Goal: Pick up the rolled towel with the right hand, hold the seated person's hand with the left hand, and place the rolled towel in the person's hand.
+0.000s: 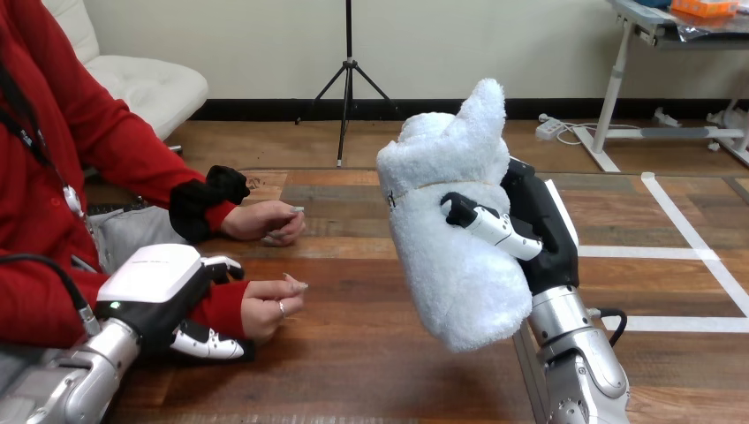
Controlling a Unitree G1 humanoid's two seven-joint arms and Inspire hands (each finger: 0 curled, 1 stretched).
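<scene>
My right hand (539, 221) is shut on the rolled white towel (450, 230) and holds it upright above the middle of the table, thumb across its front. At the lower left my left hand (163, 296) closes round the wrist of the person's nearer hand (269, 305), with fingers above the red sleeve and thumb below it. That hand rests loosely curled on the wood, to the left of the towel and apart from it.
The person's farther hand (265, 221) lies on the wooden table (371, 353), a black cuff behind it. White tape lines (698, 247) mark the table's right part.
</scene>
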